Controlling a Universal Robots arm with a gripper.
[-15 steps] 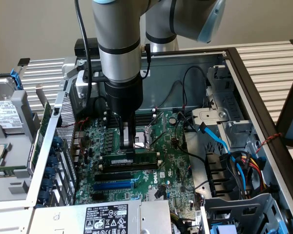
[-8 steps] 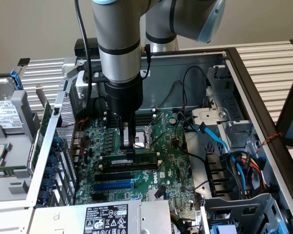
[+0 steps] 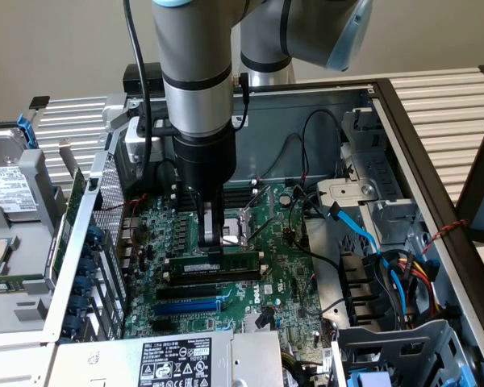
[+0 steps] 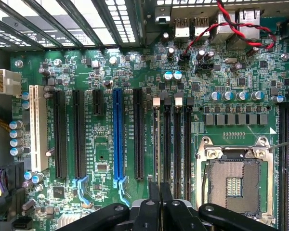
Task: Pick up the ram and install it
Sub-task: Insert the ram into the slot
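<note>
The ram [image 3: 226, 261] is a narrow green stick with a white label. It stands on edge at a black memory slot [image 3: 219, 276] on the large green motherboard [image 3: 284, 282]. My gripper [image 3: 213, 247] comes straight down on the stick near its middle, and its fingers are shut on the ram. In the wrist view the gripper [image 4: 160, 204] has its dark fingers pressed close together. The ram [image 4: 157, 144] runs away from them edge-on, in line with the first of the black memory slots [image 4: 177, 139].
The CPU socket [image 3: 239, 226] lies just behind the gripper, also the CPU socket [image 4: 233, 185]. A blue expansion slot [image 3: 190, 306] and the power supply [image 3: 177, 359] sit in front. Blue and black cables [image 3: 363, 235] and a drive cage [image 3: 387, 210] crowd the exterior view's right. The case walls enclose the board.
</note>
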